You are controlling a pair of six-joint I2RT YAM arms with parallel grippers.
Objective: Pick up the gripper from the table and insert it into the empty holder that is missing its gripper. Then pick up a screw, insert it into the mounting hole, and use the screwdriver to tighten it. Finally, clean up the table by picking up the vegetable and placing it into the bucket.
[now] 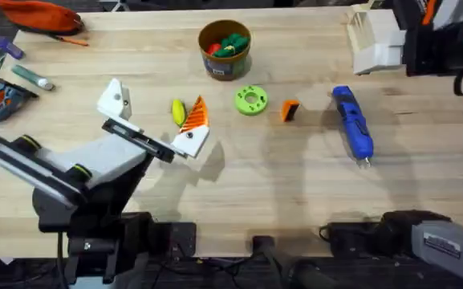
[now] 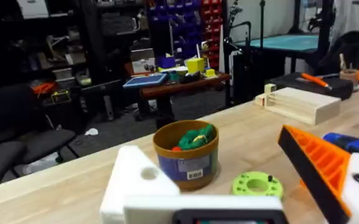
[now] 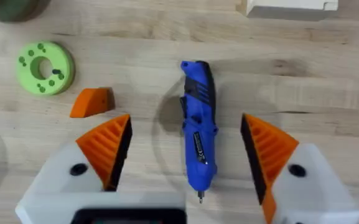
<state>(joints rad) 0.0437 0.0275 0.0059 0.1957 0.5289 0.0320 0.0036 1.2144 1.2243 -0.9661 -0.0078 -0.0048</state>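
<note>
The loose orange gripper (image 1: 290, 110) (image 3: 92, 102) lies on the table between a green disc (image 1: 251, 100) and the blue screwdriver (image 1: 352, 124) (image 3: 198, 130). My right gripper (image 3: 184, 121) hovers open over the screwdriver, one orange pad on each side. My left gripper (image 1: 155, 108) (image 2: 207, 146) is open. One of its jaws is the bare white holder (image 1: 115, 98) (image 2: 135, 180); the other carries an orange pad (image 1: 196, 114). The yellow vegetable (image 1: 178, 111) lies between them, beside that pad. The bucket (image 1: 227, 68) (image 2: 188, 168) stands behind. I can make out no screw.
A pale wooden block (image 1: 371, 32) (image 2: 300, 102) sits at the back right. An orange pouch (image 1: 42, 14) and small tools (image 1: 30, 76) lie at the back left. Bare wood stretches along the table's front.
</note>
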